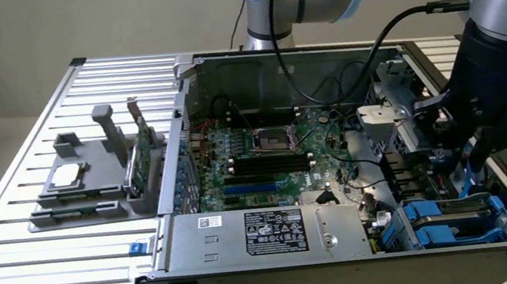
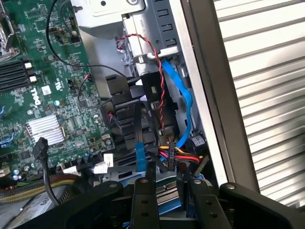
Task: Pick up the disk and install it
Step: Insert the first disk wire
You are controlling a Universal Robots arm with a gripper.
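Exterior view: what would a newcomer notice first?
The open computer case on the slatted table, its green motherboard exposed. At the exterior view's right, the black gripper with a blue light hangs over the blue drive bay. A grey fixture sits at the exterior view's left, outside the case.

The exterior view looks down from above one end of the open case [image 1: 274,69] on the table [image 1: 78,273], at middle range. The wrist view looks close down past the fingers [image 2: 144,205] into one case corner. Both share the motherboard [image 1: 265,155]
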